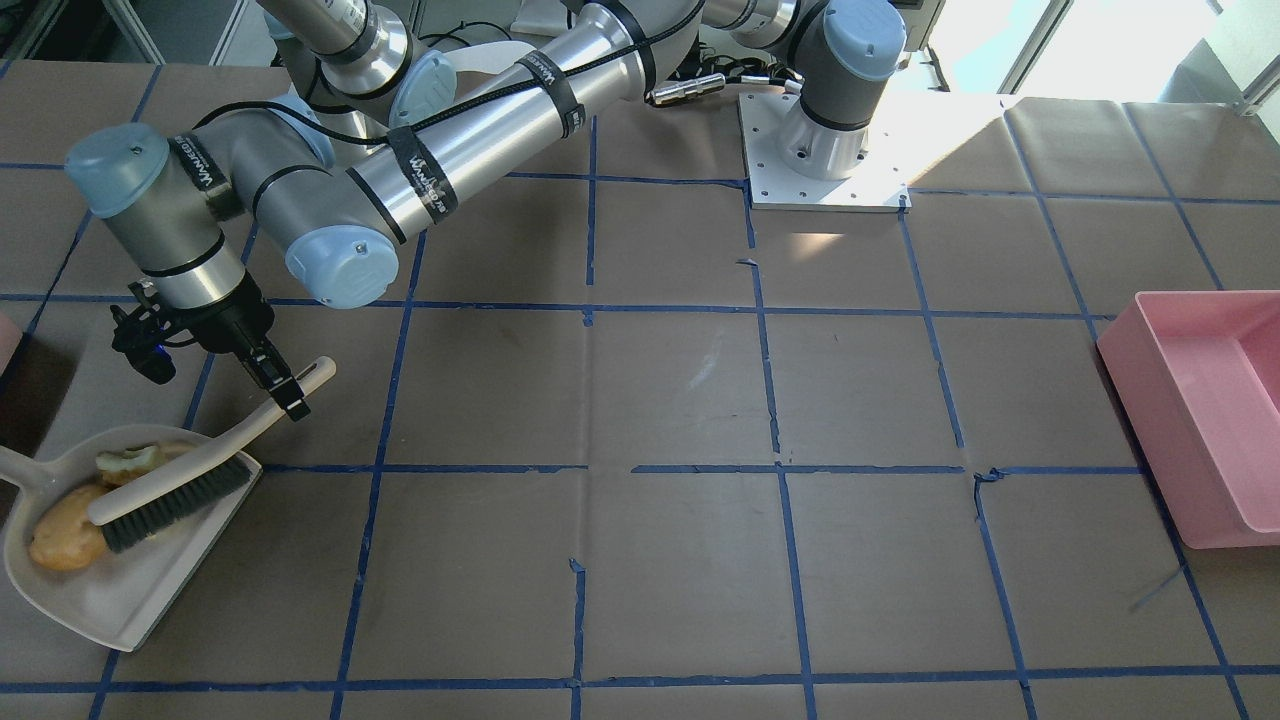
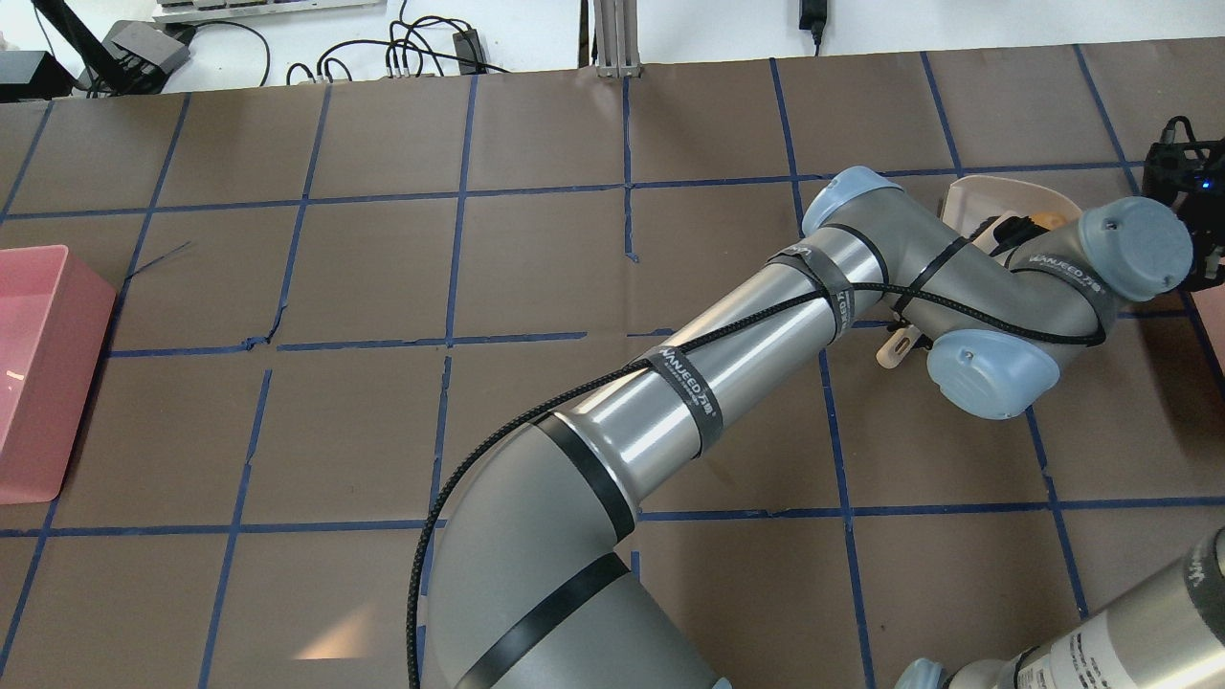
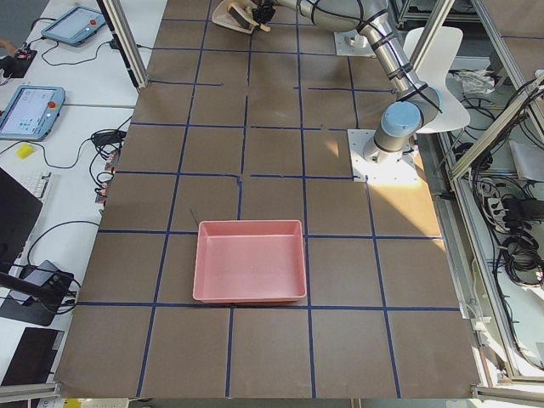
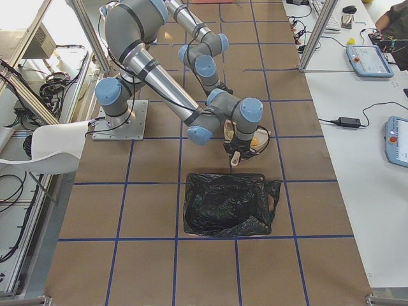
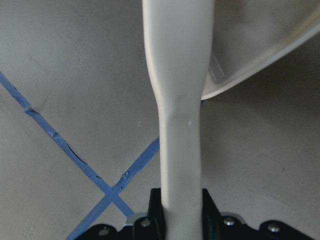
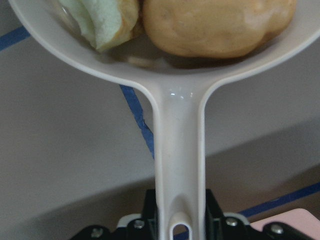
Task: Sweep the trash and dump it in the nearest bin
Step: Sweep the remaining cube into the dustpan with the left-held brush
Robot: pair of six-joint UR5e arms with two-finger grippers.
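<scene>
Trash held in dustpan beside brush bristles; pinched brush handle with left gripper, clamped dustpan handle with right gripper, near pale pink bin corner.

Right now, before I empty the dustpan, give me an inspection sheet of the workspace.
Surface: brown table with a blue tape grid, some tape torn.
Job's things: dustpan above the table holds an orange-tan lump and a green chunk; no third lump seen. The brush has its bristles in the pan. The pink bin is lined with a black bag.
Clutter: large pink tub, empty, at the far end.
Grippers: left gripper fingers shut on the brush handle; right gripper shut on the dustpan handle.
Cables: black cable strapped along the left arm.
Surroundings: desks with tablets; white chair.
</scene>
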